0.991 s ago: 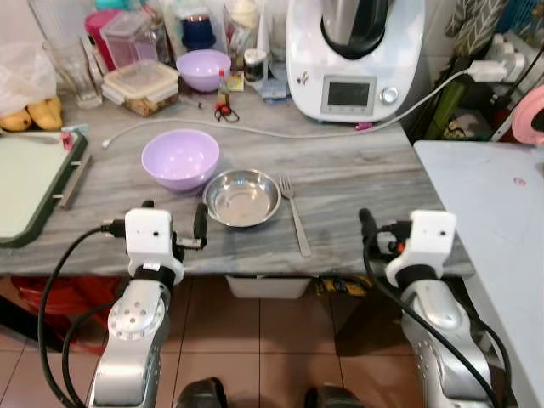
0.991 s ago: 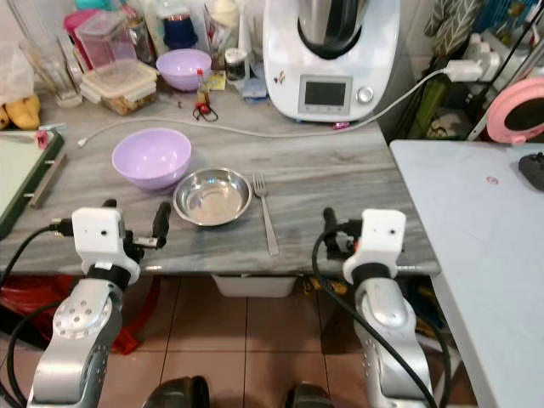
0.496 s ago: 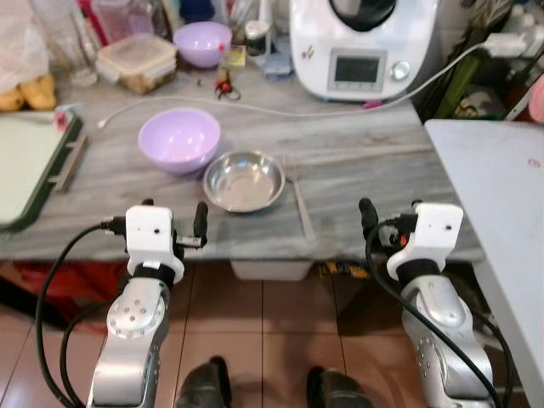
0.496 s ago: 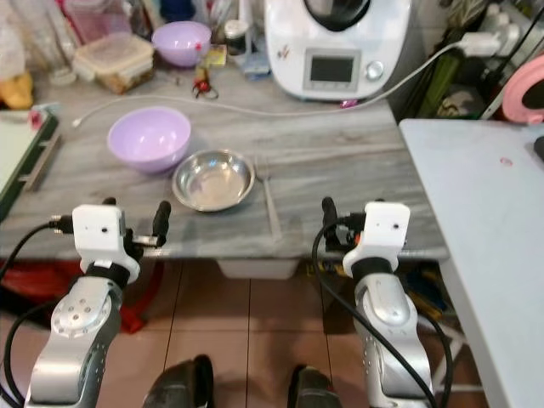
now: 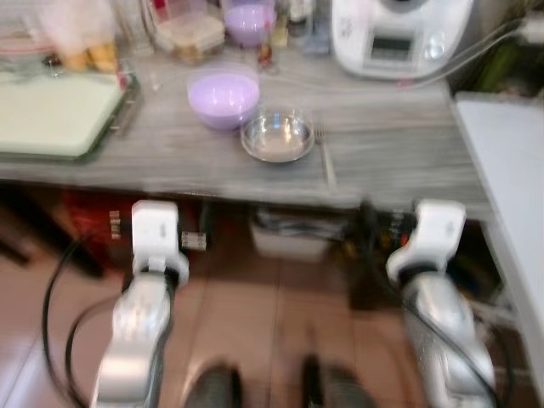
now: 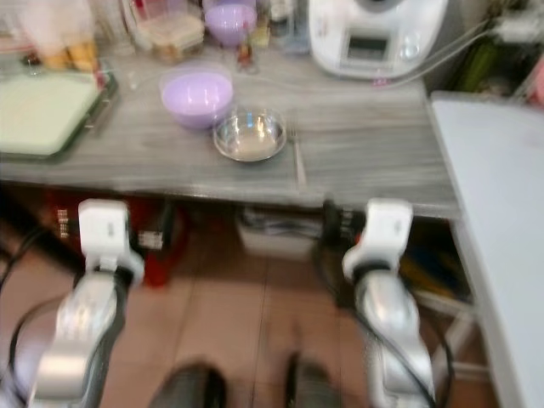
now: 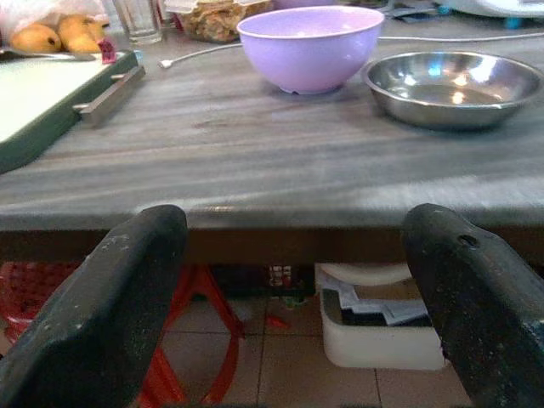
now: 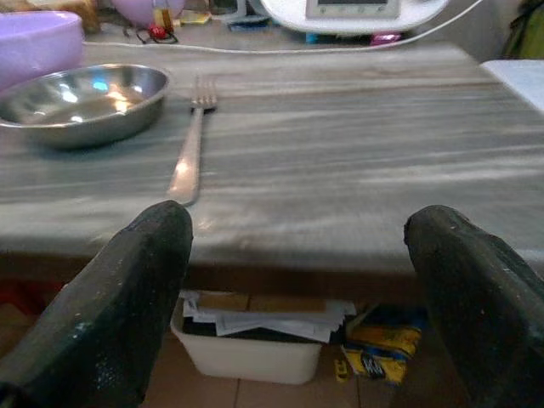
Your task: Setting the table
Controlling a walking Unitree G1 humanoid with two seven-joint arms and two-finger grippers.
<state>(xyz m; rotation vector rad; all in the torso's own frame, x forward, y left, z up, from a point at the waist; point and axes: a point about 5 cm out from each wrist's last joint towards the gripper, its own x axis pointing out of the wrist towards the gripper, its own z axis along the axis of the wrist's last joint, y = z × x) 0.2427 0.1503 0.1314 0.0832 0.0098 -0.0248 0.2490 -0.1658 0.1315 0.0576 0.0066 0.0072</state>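
On the grey marble table (image 5: 399, 161) a lilac bowl (image 5: 223, 95) stands beside a steel bowl (image 5: 277, 138), and a fork (image 5: 326, 161) lies right of the steel bowl. The head views are blurred. Both arms are held in front of the table's near edge and slightly above it. My left gripper (image 7: 289, 289) is open and empty, facing the lilac bowl (image 7: 310, 42) and steel bowl (image 7: 455, 85). My right gripper (image 8: 297, 289) is open and empty, facing the fork (image 8: 191, 153) and steel bowl (image 8: 81, 98).
A white kitchen machine (image 5: 399, 38) with its cable stands at the back. A green tray (image 5: 55, 115) lies at the left, near a second lilac bowl (image 5: 248, 19) and a food container (image 5: 189, 34). A pale table (image 5: 510, 161) adjoins on the right. A white box (image 5: 293, 238) sits under the table.
The camera has drawn back from the table and the picture is now blurred. Both grippers are farther from the table edge. Bowls and fork keep their places.
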